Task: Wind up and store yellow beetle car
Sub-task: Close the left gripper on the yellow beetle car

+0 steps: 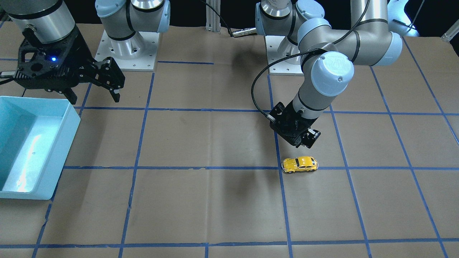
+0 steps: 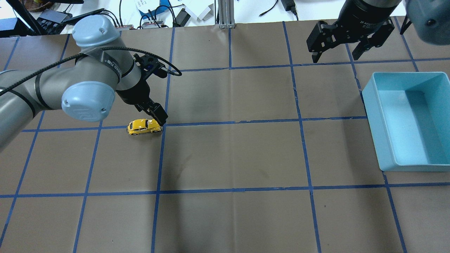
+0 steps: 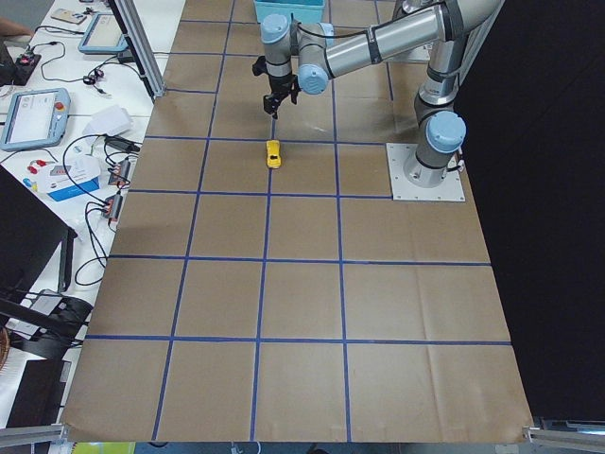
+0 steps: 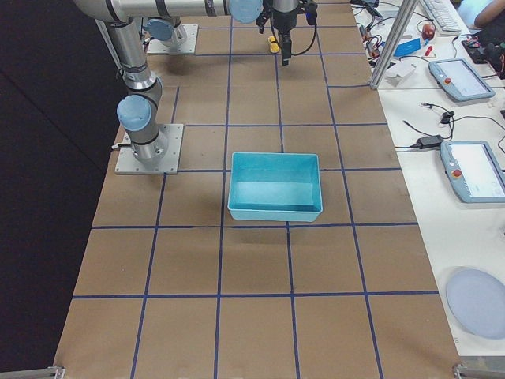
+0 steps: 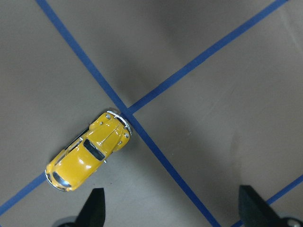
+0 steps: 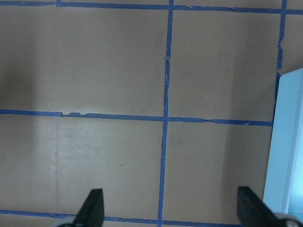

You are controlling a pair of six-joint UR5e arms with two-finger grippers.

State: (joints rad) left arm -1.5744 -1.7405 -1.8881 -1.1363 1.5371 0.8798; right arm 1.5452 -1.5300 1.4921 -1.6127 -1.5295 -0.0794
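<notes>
Your left gripper hangs spread wide and empty just beside the glossy yellow beetle car. The right gripper, likewise spread and empty, and the light-blue plastic bin sit well apart from it.

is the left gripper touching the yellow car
Apart. The left wrist view shows bare brown paper between the yellow beetle car and the left gripper's open fingers.

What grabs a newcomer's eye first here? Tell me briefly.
The yellow beetle car, bright on the brown table, sits by a blue tape crossing, with the left gripper open just above it. Next comes the empty pale-blue bin on the robot's right, the right gripper open nearby.
</notes>
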